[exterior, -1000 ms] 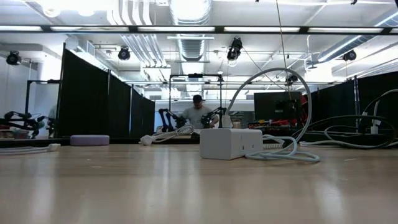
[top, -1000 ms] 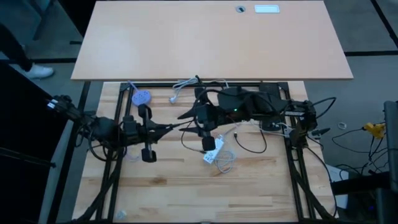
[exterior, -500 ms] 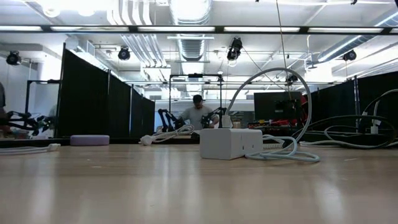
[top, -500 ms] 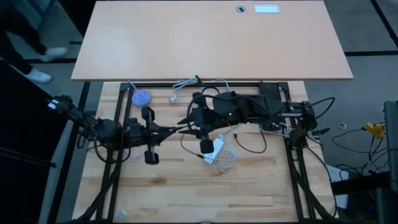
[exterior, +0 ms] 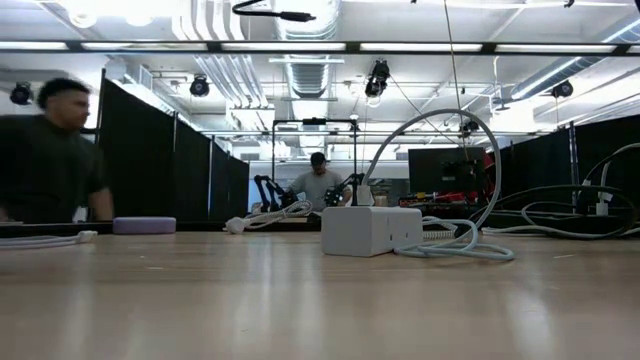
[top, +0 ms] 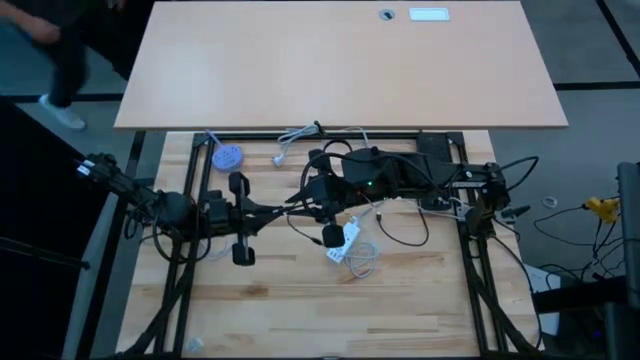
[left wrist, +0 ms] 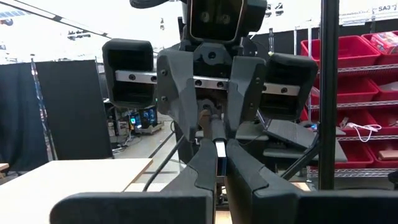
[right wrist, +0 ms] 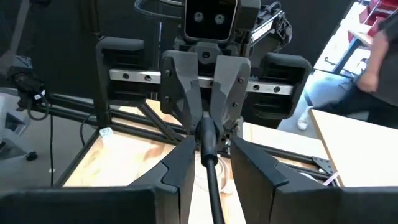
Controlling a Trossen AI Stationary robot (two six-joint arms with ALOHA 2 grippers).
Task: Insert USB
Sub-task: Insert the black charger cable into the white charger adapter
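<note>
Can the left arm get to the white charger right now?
Probably not yet. The left gripper is shut on the black cable, which the right gripper is still closing around, and the charger lies beneath the right arm.

Right gripper [top: 300,200] narrowed; person [exterior: 45,150] entered.

You see a white power block [exterior: 371,230] standing on the wooden table [exterior: 300,310], a pale cable [exterior: 440,170] arching up behind it. A purple disc [exterior: 144,225] lies far left. A person [exterior: 45,160] passes at left; another person [exterior: 317,185] sits far back.
</note>
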